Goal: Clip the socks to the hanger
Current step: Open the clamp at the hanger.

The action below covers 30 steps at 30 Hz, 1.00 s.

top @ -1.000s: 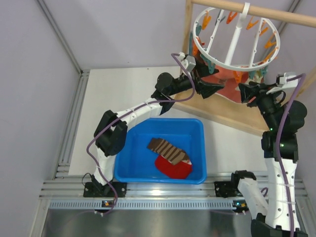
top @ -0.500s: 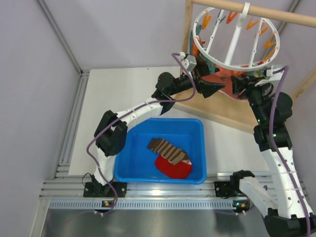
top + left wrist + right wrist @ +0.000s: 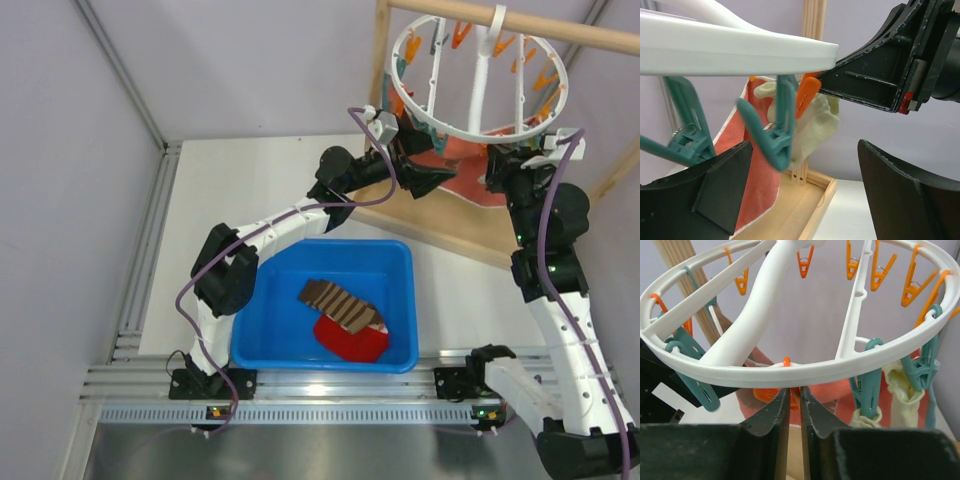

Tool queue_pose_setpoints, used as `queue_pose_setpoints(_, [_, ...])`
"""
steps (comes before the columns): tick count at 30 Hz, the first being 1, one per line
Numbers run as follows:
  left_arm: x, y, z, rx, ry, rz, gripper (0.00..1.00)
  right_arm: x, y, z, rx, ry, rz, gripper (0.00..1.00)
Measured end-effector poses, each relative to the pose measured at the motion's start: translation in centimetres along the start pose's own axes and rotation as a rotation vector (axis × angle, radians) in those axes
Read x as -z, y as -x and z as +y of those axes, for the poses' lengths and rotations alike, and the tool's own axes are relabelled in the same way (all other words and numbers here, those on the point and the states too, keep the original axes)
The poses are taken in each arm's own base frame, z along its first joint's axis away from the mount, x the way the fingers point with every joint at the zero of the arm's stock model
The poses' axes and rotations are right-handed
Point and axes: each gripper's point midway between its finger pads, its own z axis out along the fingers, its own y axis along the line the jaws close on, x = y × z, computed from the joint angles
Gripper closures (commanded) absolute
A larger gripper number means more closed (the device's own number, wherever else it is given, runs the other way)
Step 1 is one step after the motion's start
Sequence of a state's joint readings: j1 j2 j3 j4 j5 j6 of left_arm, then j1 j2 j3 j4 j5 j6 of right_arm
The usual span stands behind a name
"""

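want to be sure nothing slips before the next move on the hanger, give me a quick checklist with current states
1. hanger hooked over the wooden bar: ok
2. right gripper jaws closed around an orange clothespin: ok
3. that clothespin squeezed open: cannot tell
4. left gripper jaws open: ok
5. sock held ready in the left gripper: not ok, jaws empty
6. blue bin emptied: not ok, striped sock and red sock lie in it
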<state>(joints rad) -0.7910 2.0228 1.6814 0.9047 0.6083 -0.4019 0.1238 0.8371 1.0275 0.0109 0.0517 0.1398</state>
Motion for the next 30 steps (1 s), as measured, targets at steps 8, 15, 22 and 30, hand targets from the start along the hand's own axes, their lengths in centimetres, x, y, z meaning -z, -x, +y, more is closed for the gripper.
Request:
queue_pose_setpoints(8, [0.3,-1.1,-0.5,0.01,-0.023,0.026,0.1,0.2,-0.1,1.4,-0.019,0.073,0.021,1.0])
queue_pose_setpoints(15, [0.1,-2.6,-1.1,-0.041,-0.015,0.042,0.11,0.8,0.4,2.9,-0.046,0.144,0.046,1.0])
queue_pose_setpoints(22, [-0.9,-3.7,-2.0,-0.208,0.051,0.032,0.11,1.4,1.6,3.2,-0.049,0.155,0.057,1.0])
queue_pose_setpoints(30, [-1.5,-3.2,-1.7,-0.323,0.12,0.008,0.15,1.8,1.1,3.5,-0.073,0.162,0.091,1.0])
